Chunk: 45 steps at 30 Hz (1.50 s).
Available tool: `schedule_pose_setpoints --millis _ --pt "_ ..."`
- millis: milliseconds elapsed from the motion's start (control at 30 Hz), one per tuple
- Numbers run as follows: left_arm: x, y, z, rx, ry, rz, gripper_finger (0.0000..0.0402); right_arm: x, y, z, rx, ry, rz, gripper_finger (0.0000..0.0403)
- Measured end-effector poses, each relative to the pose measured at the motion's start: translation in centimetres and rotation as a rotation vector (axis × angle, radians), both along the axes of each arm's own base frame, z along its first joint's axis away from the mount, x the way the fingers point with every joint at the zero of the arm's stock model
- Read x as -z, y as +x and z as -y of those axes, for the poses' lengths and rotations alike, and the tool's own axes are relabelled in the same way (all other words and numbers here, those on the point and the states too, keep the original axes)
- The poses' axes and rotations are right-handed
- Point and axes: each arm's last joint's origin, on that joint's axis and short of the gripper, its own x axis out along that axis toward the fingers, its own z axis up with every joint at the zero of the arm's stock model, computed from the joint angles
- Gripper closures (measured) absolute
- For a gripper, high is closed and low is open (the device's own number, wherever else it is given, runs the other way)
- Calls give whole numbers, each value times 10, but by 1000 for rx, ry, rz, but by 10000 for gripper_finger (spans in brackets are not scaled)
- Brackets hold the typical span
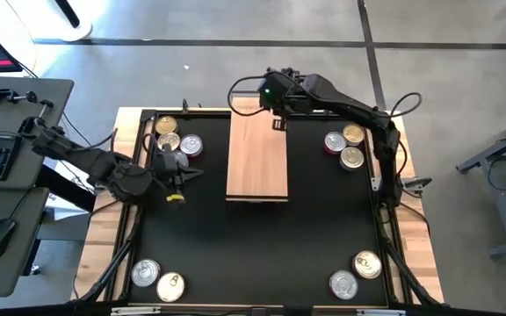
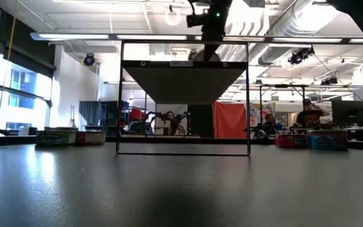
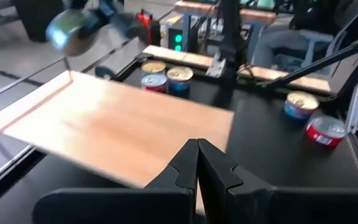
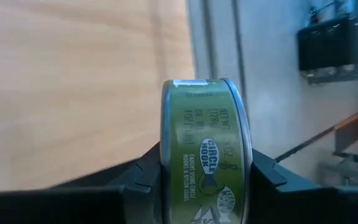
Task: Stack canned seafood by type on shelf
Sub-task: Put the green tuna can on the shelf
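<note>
Right gripper [image 4: 205,177] is clamped on a green-label tin [image 4: 205,155], held on edge, over the far end of the shelf [image 1: 256,154] right below it. Your left gripper [image 3: 197,163] sits pinched together, empty, off the shelf's left side. Three tins [image 1: 344,145] lie past the right gripper's arm; other tins [image 1: 177,140] lie just behind the left gripper.

Black mat [image 1: 262,241] bears wooden shelf [image 1: 256,162] and tins [image 1: 345,147].

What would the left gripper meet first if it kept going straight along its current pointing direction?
Probably the light-wood plank shelf: the left gripper, fingers shut and empty, points at its near edge. Depth is unclear; it might pass just above.
</note>
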Motion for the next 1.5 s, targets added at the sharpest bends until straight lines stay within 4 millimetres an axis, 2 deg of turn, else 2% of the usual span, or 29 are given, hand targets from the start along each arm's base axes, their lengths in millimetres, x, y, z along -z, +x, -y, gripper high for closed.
schedule_pose_setpoints --millis 200,300,433,500,567,633,800,867,1000,1067,1300,1500 --pt "6 -12 -6 -43 -21 -24 401 -9 -23 -2 5 77 -11 285" --pt "14 -12 -7 -67 -32 5 401 1 -43 -8 13 115 -21 285" --pt "20 -8 -6 -79 -51 50 401 13 -84 -25 40 76 110 285" --pt "22 -7 -8 -104 -44 53 401 18 -93 -33 21 -7 219 285" --pt "24 -5 -11 -127 -49 68 402 25 -88 -36 -19 -99 333 285" --pt "24 -4 -14 -146 -50 69 401 38 -79 -37 -53 -154 372 285" --pt "24 -3 -18 -179 -94 88 401 72 -50 -25 -100 -192 292 285" --pt "24 -3 -18 -183 -109 94 401 80 -39 -21 -106 -189 274 282" --pt "24 -3 -17 -166 -122 93 401 80 -20 -15 -158 -207 266 240" --pt "24 -3 -17 -165 -122 93 401 83 -12 -12 -199 -198 250 232" --pt "24 -3 -17 -165 -121 92 401 90 8 -4 -260 -230 181 243" --pt "25 -3 -17 -162 -113 75 401 89 12 -4 -280 -221 190 246"
